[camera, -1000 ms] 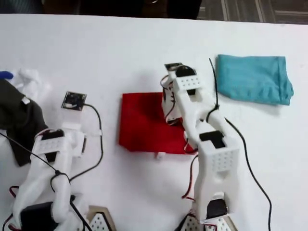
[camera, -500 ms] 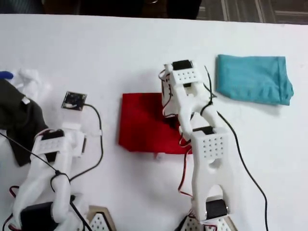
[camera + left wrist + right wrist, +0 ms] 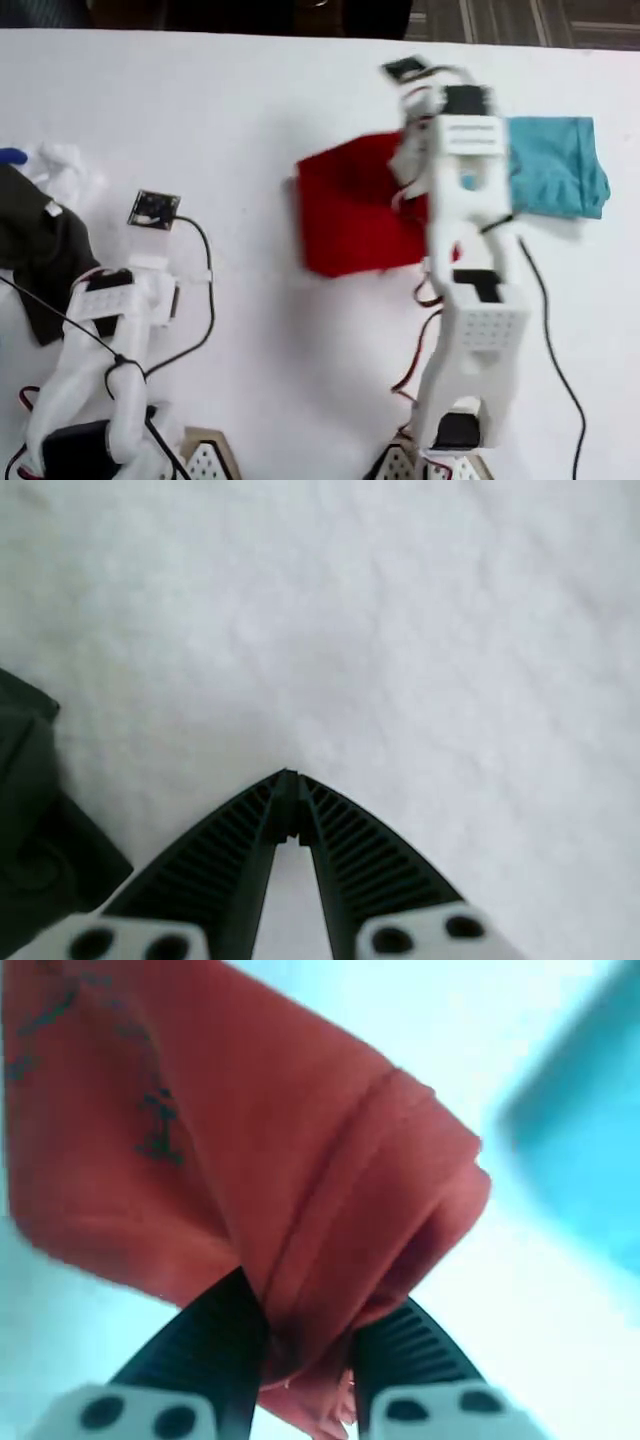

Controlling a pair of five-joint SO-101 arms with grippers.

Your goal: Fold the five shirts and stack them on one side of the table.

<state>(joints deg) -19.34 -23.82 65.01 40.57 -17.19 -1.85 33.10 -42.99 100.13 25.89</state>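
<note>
left arm [image 3: 120, 300] nearest, jaws together over bare bench [image 3: 250, 100], dark shirt [image 3: 40, 250] just beside. right jaws clamped on red shirt [image 3: 350, 215] edge, mid-bench. pls lift w/o dragging folds open, then lay it squarely on folded teal shirt [image 3: 560, 165] beyond.

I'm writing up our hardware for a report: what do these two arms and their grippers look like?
Both the left arm and right arm are white shells with hole-grid panels, black motors, black cables and red wires. The left gripper and right gripper have black ribbed fingers.
</note>
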